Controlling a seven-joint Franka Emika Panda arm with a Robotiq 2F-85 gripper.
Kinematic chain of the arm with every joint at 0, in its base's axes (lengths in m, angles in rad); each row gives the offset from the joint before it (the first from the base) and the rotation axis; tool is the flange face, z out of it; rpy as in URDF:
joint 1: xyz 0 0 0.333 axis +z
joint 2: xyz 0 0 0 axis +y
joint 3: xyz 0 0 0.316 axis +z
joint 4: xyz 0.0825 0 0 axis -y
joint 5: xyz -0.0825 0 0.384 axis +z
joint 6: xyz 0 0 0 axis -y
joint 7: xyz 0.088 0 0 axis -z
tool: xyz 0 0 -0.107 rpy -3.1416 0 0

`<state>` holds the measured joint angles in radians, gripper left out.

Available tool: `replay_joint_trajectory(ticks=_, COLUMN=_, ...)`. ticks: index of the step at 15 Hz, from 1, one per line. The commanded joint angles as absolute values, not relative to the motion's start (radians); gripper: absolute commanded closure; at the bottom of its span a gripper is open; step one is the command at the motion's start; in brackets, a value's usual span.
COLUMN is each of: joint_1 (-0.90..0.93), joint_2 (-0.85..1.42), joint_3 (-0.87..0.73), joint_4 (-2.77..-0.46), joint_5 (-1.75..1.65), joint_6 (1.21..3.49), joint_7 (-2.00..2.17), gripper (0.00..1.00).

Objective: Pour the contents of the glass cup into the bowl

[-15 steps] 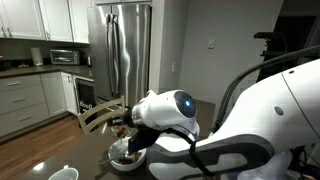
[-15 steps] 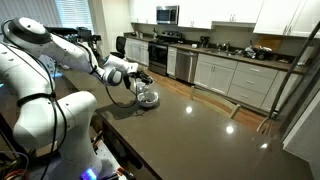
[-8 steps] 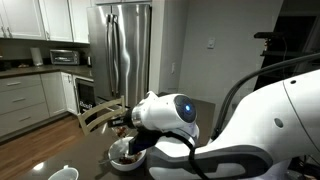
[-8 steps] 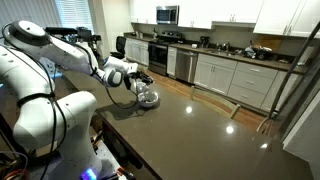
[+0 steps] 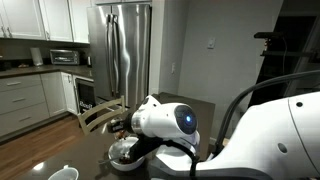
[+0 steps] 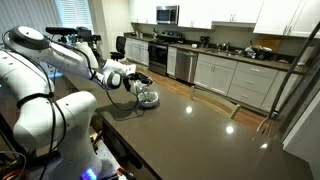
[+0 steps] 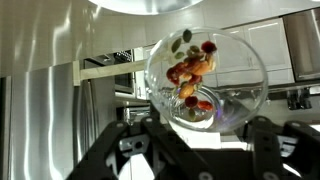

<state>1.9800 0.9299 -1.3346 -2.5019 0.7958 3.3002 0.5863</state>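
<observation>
The wrist view shows the glass cup tipped onto its side, held between the two dark fingers of my gripper, which is shut on it. Its contents, reddish-brown bits with a few green ones, lie against the glass wall. In both exterior views the gripper hangs just above the bowl, a round white bowl on the dark table. The arm's white wrist hides most of the cup in an exterior view. Some dark bits lie in the bowl.
A small white cup stands at the near table edge. A wooden chair is behind the bowl, with a steel fridge beyond it. The dark tabletop stretches away from the bowl. The arm's white links fill one side.
The arm's wrist has turned and dipped slightly over the bowl, tipping the glass cup further. The grip on the cup is unchanged.
</observation>
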Motion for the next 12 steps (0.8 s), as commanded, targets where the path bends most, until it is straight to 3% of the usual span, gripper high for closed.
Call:
replay_joint_trajectory(ticks=1, joint_1=1.985, joint_2=0.976, joint_3=-1.331, joint_4=-2.509, joint_5=0.836, joint_6=3.327, joint_7=0.568, gripper=0.58)
replay_joint_trajectory(ticks=12, joint_1=1.953, joint_2=0.993, joint_3=-1.297, joint_4=-2.511, joint_5=0.832, joint_6=3.378, joint_7=0.587, gripper=0.58)
